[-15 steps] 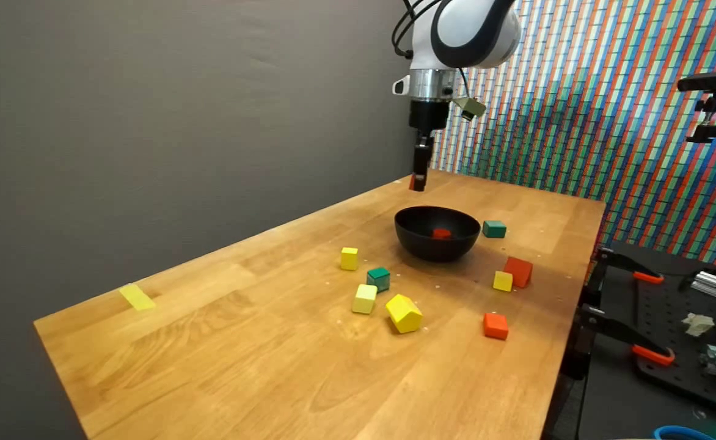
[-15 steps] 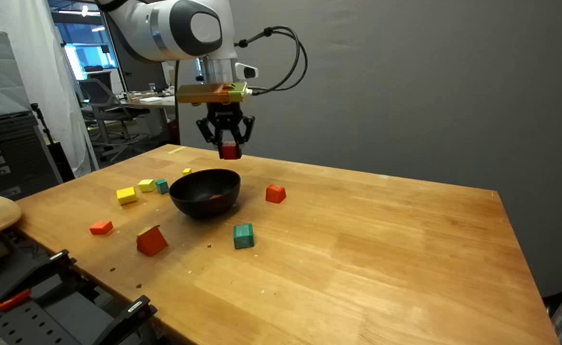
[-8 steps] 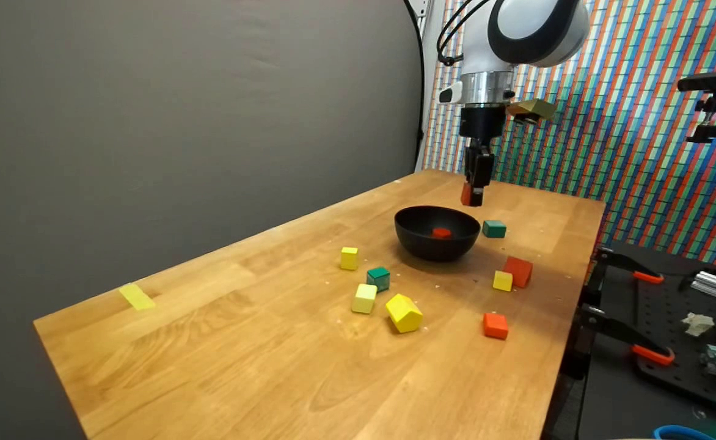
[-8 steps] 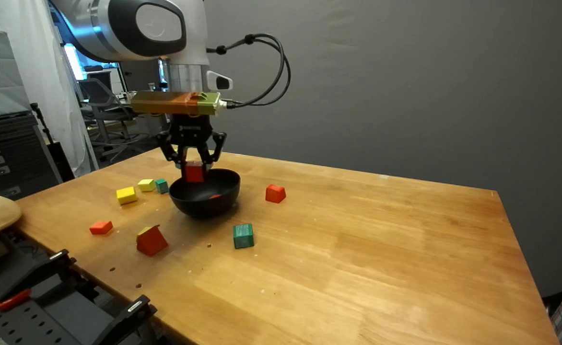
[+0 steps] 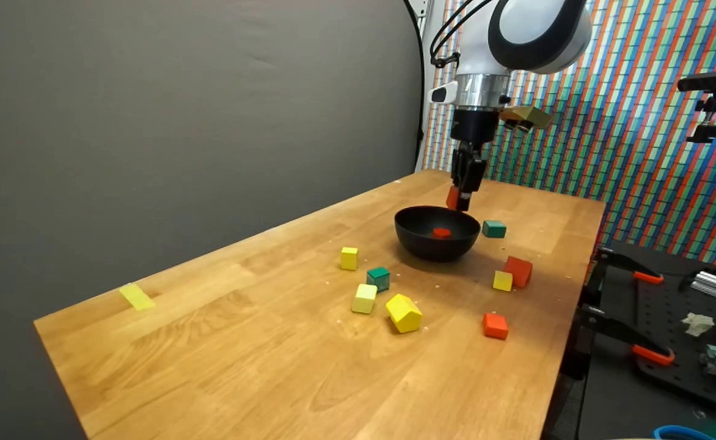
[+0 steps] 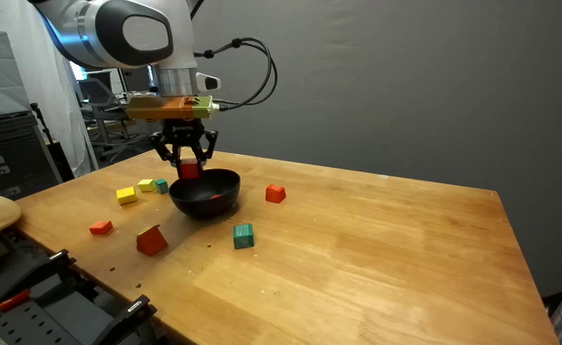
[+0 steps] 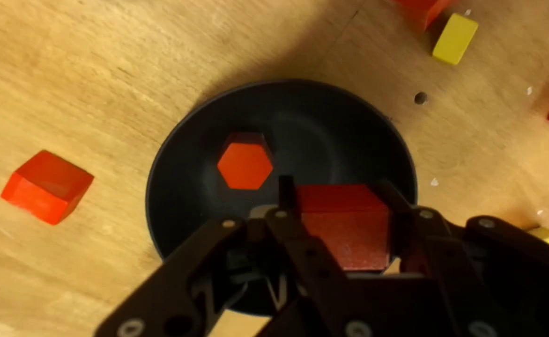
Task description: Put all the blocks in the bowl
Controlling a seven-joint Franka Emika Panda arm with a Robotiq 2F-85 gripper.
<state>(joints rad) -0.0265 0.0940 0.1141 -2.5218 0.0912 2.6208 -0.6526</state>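
Nearest in an exterior view: orange-red block [image 5: 495, 326] and yellow block [image 5: 404, 313] on the table [image 5: 242, 342]. Green block [image 5: 378, 279] behind them. Farther back, bowl [image 5: 436, 251] with red hexagonal block [image 7: 245, 167] inside. Gripper [image 7: 336, 188] clamped on another red block [image 7: 344, 241], held above the bowl.

The table [image 5: 242, 360] is grained light wood, its top marked by a few small dark holes [image 7: 420, 98] and pale specks [image 7: 434, 182]; on it the black bowl [image 5: 436, 252] stands upright, a green block [image 5: 494, 229] near its side; the bowl lies between a red block [image 6: 275, 193] and an orange block [image 5: 495, 326]; another red block [image 5: 520, 271] — visibly bigger than the small yellow block [image 5: 503, 281] just beside it — rests near the orange one; a teal block [image 5: 378, 278] and a pale yellow block [image 5: 364, 299] sit close together, a house-shaped yellow block [image 5: 404, 314] near them, a bright yellow block [image 5: 349, 258] a little farther off; well apart, at the table's edge, lies a flat yellow strip [image 5: 137, 296].
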